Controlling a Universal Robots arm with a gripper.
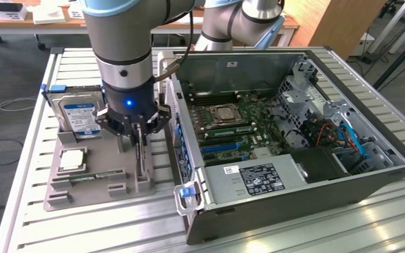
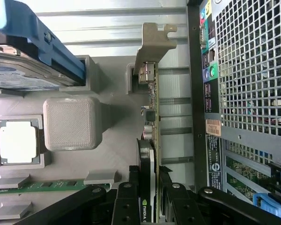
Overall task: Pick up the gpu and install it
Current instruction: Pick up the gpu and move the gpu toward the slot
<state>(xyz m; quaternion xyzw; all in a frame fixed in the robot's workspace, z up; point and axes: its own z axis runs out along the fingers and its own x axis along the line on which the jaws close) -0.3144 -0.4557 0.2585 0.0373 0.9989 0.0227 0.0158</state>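
While it stands in the grey tray [image 1: 97,158], gpu [image 2: 151,93] clamped by end effector [image 1: 140,141]

One robot arm [image 1: 122,47], fitted with one pincer [image 1: 141,138], and one slatted metal counter [image 1: 83,232]. On the counter are two large items: one grey parts holder [image 1: 97,194] and one open computer case [image 1: 382,176]. The holder carries four components, one of each kind: one gpu [image 1: 141,158] with one silver bracket [image 2: 152,44], one hard drive [image 1: 78,113] with one blue-and-white label, one processor chip [image 1: 72,158] and one RAM stick [image 1: 83,178]. Inside the case are one motherboard [image 1: 259,134], one processor socket [image 1: 223,113] and one power supply [image 1: 255,179] bearing one white label.
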